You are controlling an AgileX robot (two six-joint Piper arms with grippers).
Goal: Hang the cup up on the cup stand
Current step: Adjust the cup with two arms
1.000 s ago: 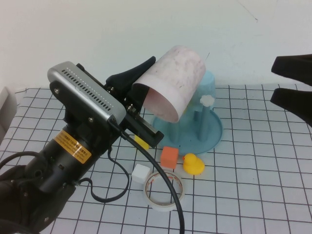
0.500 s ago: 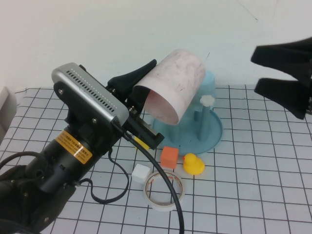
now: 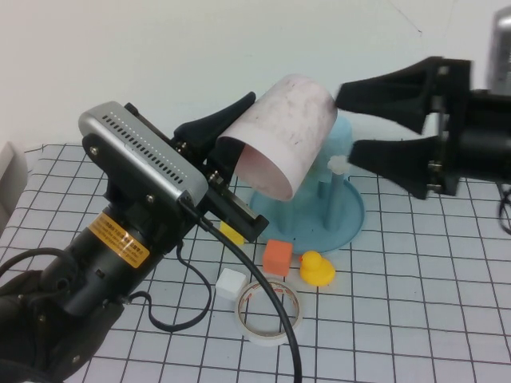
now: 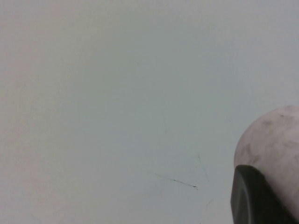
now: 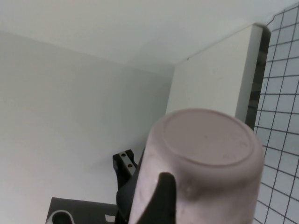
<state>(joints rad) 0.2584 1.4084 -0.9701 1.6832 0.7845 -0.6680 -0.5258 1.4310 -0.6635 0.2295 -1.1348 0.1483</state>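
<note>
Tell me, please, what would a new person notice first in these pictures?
First, the pink cup, held up in the air on its side by the left gripper, just over the cup stand at the table's far middle. Next, the right gripper, wide open, reaching in from the right toward the cup's base. Below lie an orange block and a yellow duck.

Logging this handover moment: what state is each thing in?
Pale pink speckled plastic cup: held aloft, tilted, mouth toward camera.
Left gripper: shut on cup's rim.
Right gripper: open, at cup's base.
Teal round cup stand: on table, pegs upright.
</note>
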